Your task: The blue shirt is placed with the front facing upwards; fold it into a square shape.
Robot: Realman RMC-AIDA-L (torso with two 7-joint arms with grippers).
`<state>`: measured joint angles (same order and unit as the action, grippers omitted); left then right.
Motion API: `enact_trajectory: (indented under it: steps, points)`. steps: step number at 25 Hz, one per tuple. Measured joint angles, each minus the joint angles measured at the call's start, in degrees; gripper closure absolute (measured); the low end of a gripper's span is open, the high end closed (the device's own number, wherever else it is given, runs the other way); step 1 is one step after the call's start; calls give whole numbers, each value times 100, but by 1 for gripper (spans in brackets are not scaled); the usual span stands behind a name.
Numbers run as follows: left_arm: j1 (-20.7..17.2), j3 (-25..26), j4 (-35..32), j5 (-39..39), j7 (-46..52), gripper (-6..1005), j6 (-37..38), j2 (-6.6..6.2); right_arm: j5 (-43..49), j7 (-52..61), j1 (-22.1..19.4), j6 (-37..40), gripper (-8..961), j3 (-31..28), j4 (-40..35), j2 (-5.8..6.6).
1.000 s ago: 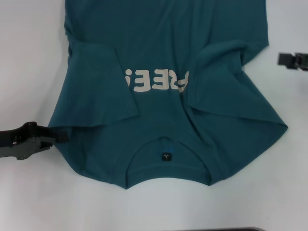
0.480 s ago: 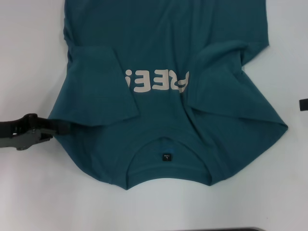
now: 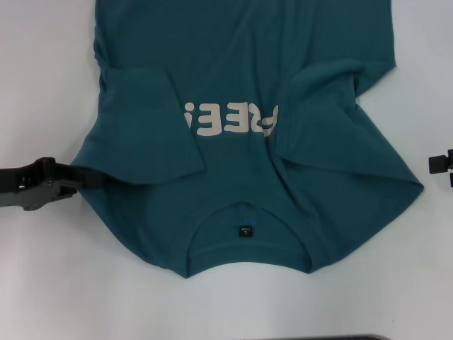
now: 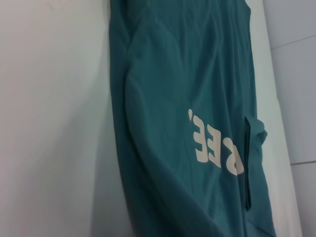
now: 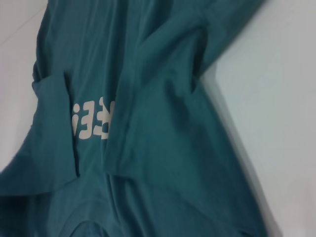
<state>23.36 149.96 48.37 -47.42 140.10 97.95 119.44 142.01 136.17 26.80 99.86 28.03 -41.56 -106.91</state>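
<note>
Blue shirt [image 3: 248, 163] touching left hand [image 3: 85, 180]

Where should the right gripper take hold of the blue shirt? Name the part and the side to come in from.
Judging by the layout, take the shoulder edge of the blue shirt on the robot's right, near its pointed corner. Come in low from the right, over the bare table, where the right gripper sits apart from the cloth. The left gripper is at the opposite edge.

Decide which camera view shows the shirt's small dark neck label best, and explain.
The head view: the neck label sits unobstructed inside the collar of the blue shirt. Both wrist views show the shirt's fabric and lettering, but no label.
</note>
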Motion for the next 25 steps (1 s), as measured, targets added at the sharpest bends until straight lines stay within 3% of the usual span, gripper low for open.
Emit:
enact_trajectory:
  steps: [11,25]
  points:
    - [-1,-29,6,-3,-1,951,-76,0,4,48,54,-272,32,134,167,-125]
    - [56,23,6,16,8,951,-118,-13,11,68,172,-505,32,318,219,-197]
